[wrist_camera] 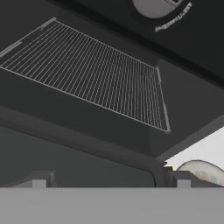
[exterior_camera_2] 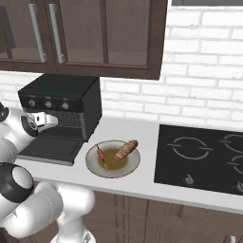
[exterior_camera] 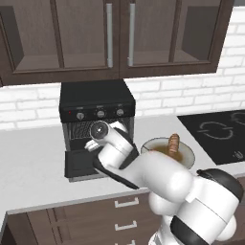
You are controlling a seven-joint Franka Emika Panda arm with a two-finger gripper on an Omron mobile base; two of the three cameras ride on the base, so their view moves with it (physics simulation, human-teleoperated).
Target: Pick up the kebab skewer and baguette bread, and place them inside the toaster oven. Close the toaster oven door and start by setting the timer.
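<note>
- Over the lowered toaster oven door [exterior_camera_2: 50, 148], the arm reaches forward from the base, wrist bent, and the gripper [exterior_camera_2: 51, 121] sits at the mouth of the toaster oven [exterior_camera: 97, 103].
- Its fingertips [wrist_camera: 39, 180] stand spread wide apart with nothing between them.
- On the counter [exterior_camera_2: 147, 182] beside the oven sits a round plate [exterior_camera_2: 133, 165]; the kebab skewer [exterior_camera_2: 101, 157] and baguette bread [exterior_camera_2: 126, 149] lie on it.
- From the right base view, skewer and bread both show plainly; from the left, the arm covers much of the plate and the bread's end [exterior_camera: 174, 142] pokes up.
- From the hand view, the wire rack [wrist_camera: 94, 75] inside the oven and a knob [wrist_camera: 154, 6] on its panel appear close up.
</note>
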